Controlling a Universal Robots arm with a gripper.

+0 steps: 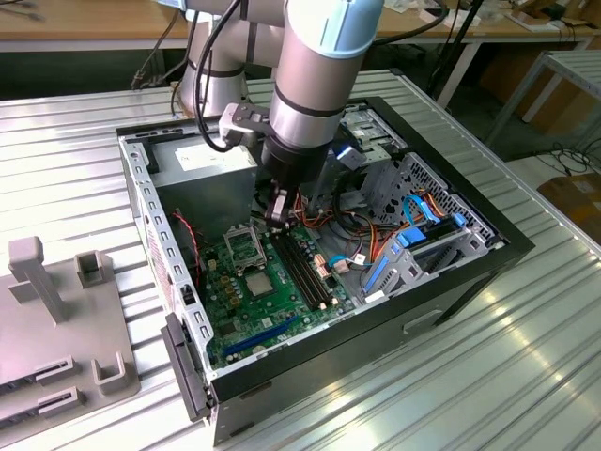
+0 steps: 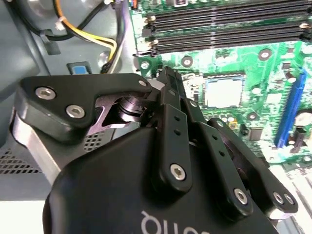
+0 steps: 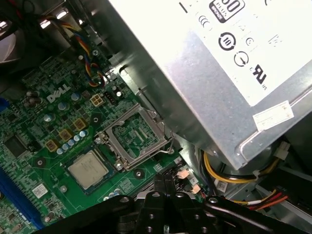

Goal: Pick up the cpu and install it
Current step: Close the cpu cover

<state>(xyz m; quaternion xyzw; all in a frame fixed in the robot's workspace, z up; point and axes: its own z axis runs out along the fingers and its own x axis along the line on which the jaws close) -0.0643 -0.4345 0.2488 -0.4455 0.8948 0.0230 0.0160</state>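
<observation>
Computer case (image 1: 282, 366) lies open on a ribbed metal table (image 1: 526, 357), the arm's gripper (image 1: 275, 209) hanging inside with fingers pressed together, holding nothing. Beneath it, the cpu (image 1: 259, 282) sits on the green board (image 1: 235, 305). Beside the cpu (image 3: 88, 169), the first wrist view shows a hinged-open metal frame (image 3: 134, 139).

A workshop or lab: ribbed metal bench (image 1: 526, 357), wooden worktables (image 1: 84, 23) behind, cardboard boxes (image 1: 575, 202)
</observation>
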